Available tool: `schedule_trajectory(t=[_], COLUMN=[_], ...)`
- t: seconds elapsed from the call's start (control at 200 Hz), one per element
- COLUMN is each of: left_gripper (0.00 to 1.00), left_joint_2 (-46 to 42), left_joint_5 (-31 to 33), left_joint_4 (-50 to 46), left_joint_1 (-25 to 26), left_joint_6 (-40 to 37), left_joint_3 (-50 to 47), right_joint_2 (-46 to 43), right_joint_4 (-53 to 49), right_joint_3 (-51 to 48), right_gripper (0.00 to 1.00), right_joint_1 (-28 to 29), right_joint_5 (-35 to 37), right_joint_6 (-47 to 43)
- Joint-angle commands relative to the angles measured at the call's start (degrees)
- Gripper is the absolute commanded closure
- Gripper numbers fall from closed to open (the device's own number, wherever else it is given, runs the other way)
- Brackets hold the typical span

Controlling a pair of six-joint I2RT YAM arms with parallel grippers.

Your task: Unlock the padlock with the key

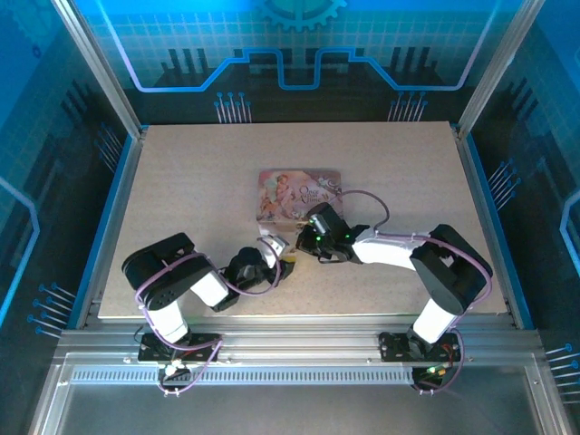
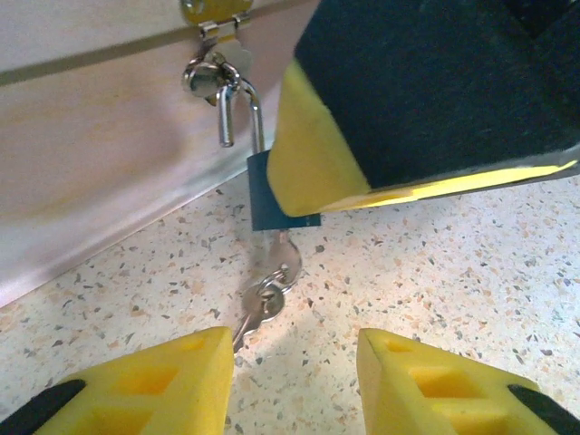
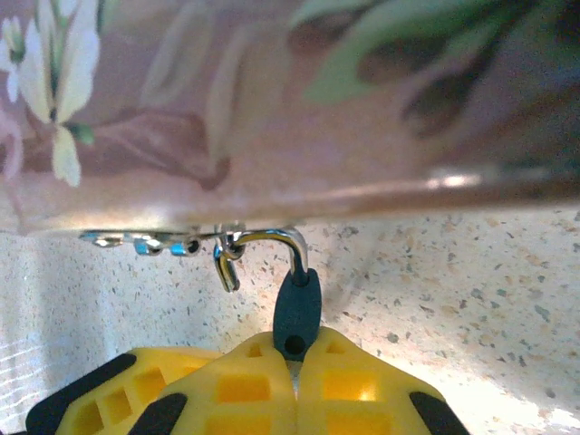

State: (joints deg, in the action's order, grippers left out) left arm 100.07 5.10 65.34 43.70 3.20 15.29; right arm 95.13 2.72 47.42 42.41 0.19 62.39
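Padlock (image 2: 261, 195) is hung by its shackle from the hasp on the tin (image 2: 91, 136). Long axis is seen running out from the tin front: shackle end toward the tin, keyhole end toward the left gripper (image 2: 294, 362). One shackle leg is seen free of the body. Key (image 2: 279, 263) projects from the body's lower end, roughly in line with it, ring hanging from the key. Padlock body is pinched by the right gripper (image 3: 297, 349). Left gripper fingers are parted, nothing held, just short of the key.
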Motion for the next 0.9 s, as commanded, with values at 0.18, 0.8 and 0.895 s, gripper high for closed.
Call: schedule_trajectory(t=[0.18,0.8,0.895], left_gripper=[0.58,0.59,0.59], left_joint_2=[-2.24,-5.75,-6.14], left_joint_5=[-1.42,-2.34,-2.73], left_joint_4=[3.66,-3.08,-3.62], left_joint_1=[-1.19,-2.7,-2.92], left_joint_6=[3.39,7.93,8.81], left_joint_3=[-1.35,1.3,2.0], right_joint_2=[-3.26,-6.17,-5.7], right_joint_4=[2.43,9.63,12.38], right_joint_3=[-5.35,-10.1,-10.5], right_gripper=[1.0,1.0,1.0], right_joint_1=[-3.87,-9.19,-9.2], right_joint_5=[-4.16,-12.32,-13.77], right_joint_6=[-2.94,0.03,3.61])
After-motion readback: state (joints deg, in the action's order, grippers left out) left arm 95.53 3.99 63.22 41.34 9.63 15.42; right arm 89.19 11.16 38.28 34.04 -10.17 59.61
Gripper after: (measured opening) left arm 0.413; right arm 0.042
